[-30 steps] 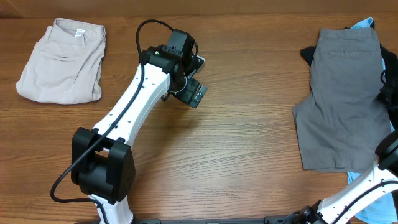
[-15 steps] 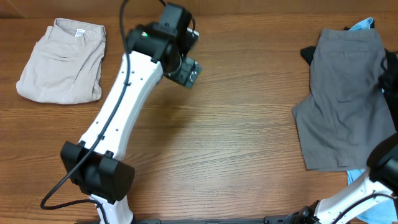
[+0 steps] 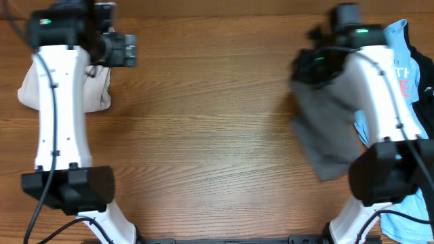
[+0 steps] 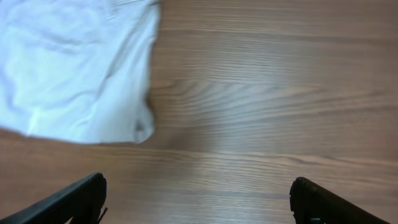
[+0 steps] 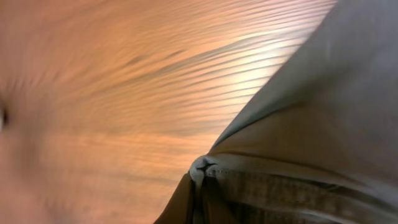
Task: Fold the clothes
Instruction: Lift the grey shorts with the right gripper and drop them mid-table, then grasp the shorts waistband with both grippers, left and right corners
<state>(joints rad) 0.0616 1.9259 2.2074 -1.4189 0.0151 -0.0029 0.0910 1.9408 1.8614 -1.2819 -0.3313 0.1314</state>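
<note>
The right gripper is clamped on a bunched fold of the dark grey shorts, which drape over the right side of the wooden table. The left gripper, fingers wide apart, hovers at the table's far left, just beside the beige shorts. A light blue T-shirt lies at the table's right edge.

A brown wooden table with fine horizontal grain shows a soft sheen across its surface.
</note>
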